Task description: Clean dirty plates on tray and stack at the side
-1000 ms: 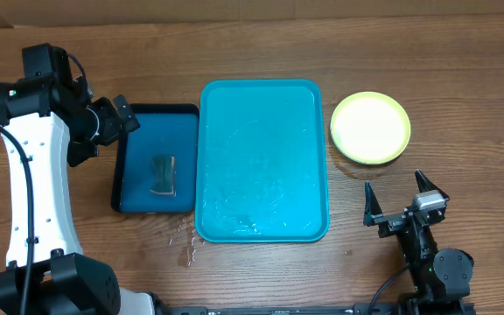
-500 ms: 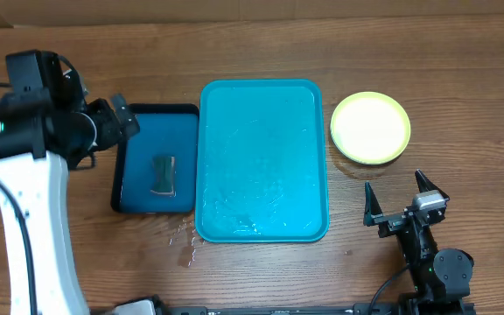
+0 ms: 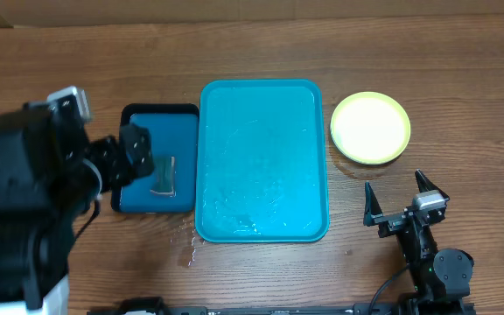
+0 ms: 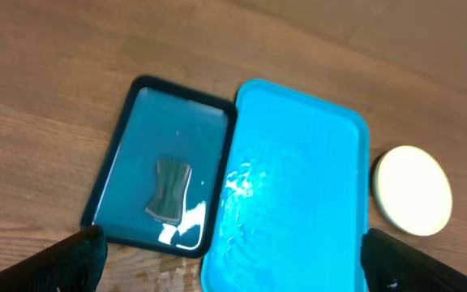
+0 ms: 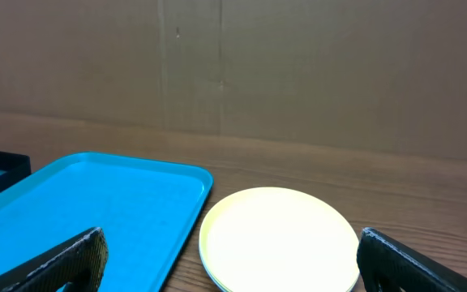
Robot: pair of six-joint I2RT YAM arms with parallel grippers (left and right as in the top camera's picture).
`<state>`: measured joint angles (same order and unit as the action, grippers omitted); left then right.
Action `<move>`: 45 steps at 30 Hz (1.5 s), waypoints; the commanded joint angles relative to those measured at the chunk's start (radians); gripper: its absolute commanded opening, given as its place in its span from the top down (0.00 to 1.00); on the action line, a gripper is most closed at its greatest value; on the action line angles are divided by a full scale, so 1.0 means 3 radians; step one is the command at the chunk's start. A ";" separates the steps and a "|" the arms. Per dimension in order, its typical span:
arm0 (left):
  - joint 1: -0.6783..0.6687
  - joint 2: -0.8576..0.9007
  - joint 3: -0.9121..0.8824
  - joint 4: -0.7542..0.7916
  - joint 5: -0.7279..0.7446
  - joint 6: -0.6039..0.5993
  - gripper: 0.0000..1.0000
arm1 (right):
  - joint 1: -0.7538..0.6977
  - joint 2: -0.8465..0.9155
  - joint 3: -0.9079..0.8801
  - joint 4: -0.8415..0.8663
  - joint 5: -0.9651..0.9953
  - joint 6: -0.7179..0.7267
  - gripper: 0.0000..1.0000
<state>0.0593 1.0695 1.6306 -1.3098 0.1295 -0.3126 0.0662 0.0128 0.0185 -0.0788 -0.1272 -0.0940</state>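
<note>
The turquoise tray (image 3: 263, 160) lies in the middle of the table with only a wet film on it; it also shows in the left wrist view as tray (image 4: 298, 186) and in the right wrist view as tray (image 5: 96, 203). To its right, on the wood, stand the plates (image 3: 370, 127), a pale yellow-green one on top with no smear showing, seen again as plates (image 4: 414, 191) and plates (image 5: 280, 240). My left gripper (image 3: 138, 156) (image 4: 233, 259) hangs open high over the dark-blue tray's left half. The right gripper (image 3: 395, 188) (image 5: 233, 255) stands open just in front of the plates, holding nothing.
A smaller dark-blue, black-rimmed tray (image 3: 178, 131) (image 4: 128, 162) touches the turquoise tray's left side, with water and a grey sponge (image 3: 163, 175) (image 4: 169, 190) in it. Water drops (image 3: 185, 241) wet the wood by both trays' front corners. A cardboard wall stands behind the table.
My left arm has swung up and toward the front, bringing its open gripper from the dark-blue tray's back-left corner to over its left half. The right arm has not moved.
</note>
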 commanded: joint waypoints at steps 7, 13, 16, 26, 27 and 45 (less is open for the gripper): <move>-0.0013 -0.0821 -0.0247 0.0017 -0.0045 -0.0018 0.00 | -0.0010 -0.0033 -0.0036 0.0019 -0.0014 -0.0015 0.00; -0.0013 -0.1502 -0.0776 0.0020 -0.0259 -0.0018 0.00 | -0.0010 -0.0033 -0.0036 0.0019 -0.0014 -0.0015 0.00; -0.0013 -0.1844 -0.1085 0.0029 -0.0398 -0.0018 0.00 | -0.0010 -0.0033 -0.0036 0.0019 -0.0014 -0.0015 0.00; -0.0013 -0.2752 -0.1944 0.0556 -0.0518 -0.0020 0.00 | -0.0010 -0.0033 -0.0036 0.0019 -0.0014 -0.0015 0.00; -0.0013 -0.2820 -0.2007 0.0632 -0.0516 -0.0020 0.00 | -0.0010 -0.0033 -0.0036 0.0019 -0.0014 -0.0015 0.00; -0.0025 -0.3552 -0.3099 0.4170 -0.0164 -0.0031 0.00 | -0.0010 -0.0033 -0.0036 0.0020 -0.0014 -0.0015 0.00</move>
<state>0.0586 0.0177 0.7448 -0.1814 0.0280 -0.3161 0.0658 0.0128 0.0185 -0.0788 -0.1272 -0.0940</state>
